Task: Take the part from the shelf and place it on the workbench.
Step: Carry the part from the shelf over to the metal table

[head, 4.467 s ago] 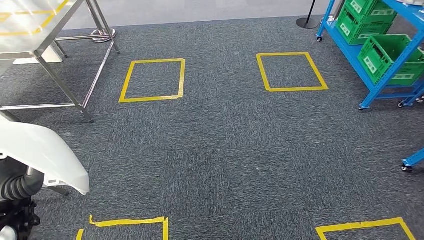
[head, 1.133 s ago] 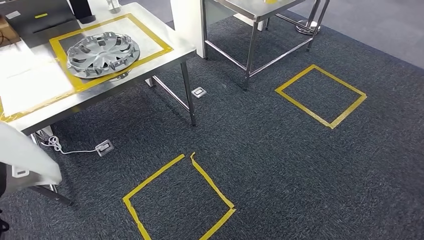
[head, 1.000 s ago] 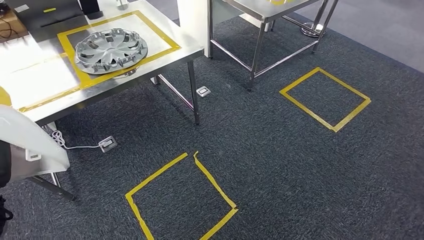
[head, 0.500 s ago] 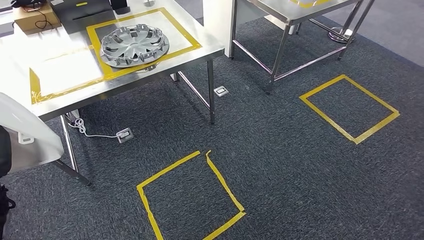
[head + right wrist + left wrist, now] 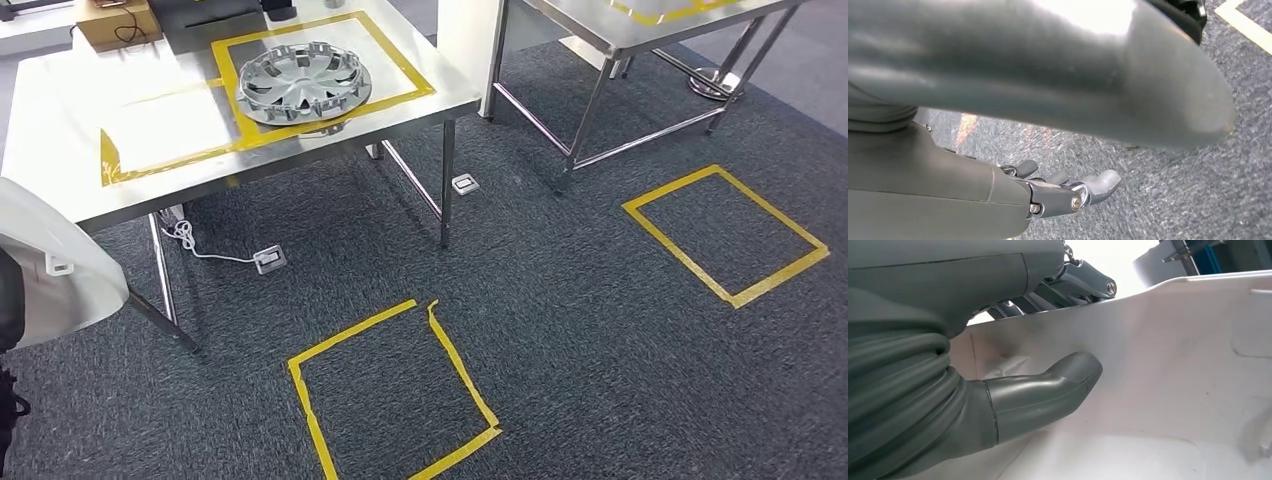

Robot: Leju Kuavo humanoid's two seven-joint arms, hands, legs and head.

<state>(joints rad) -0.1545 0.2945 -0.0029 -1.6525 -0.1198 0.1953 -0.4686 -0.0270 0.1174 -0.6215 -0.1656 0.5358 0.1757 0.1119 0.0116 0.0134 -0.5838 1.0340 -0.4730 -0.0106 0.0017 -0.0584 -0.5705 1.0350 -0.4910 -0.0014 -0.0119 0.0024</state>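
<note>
A large white plastic part [image 5: 50, 270] shows at the left edge of the head view, carried low beside my body. In the left wrist view my left hand [image 5: 1013, 385] grips this white part [image 5: 1168, 365]: the thumb [image 5: 1053, 387] presses on its inner face and the darker fingers [image 5: 1083, 282] hook over its rim. The steel workbench [image 5: 50, 120] stands ahead on the left, with a yellow-taped outline [image 5: 165, 125] on its top. My right hand [image 5: 1058, 192] hangs over the carpet, fingers stretched out and holding nothing.
A silver hubcap [image 5: 303, 82] lies in the bench's second taped frame. A cardboard box [image 5: 112, 18] sits at the bench's back. A second steel table [image 5: 640, 30] stands to the right. Yellow tape squares [image 5: 390, 395] [image 5: 725, 235] mark the carpet; a cable and floor socket [image 5: 270, 260] lie under the bench.
The camera has turned from the blue shelf to the workbench, and over the last second the bench has slid rightward in the picture. The white part stays in my left hand.
</note>
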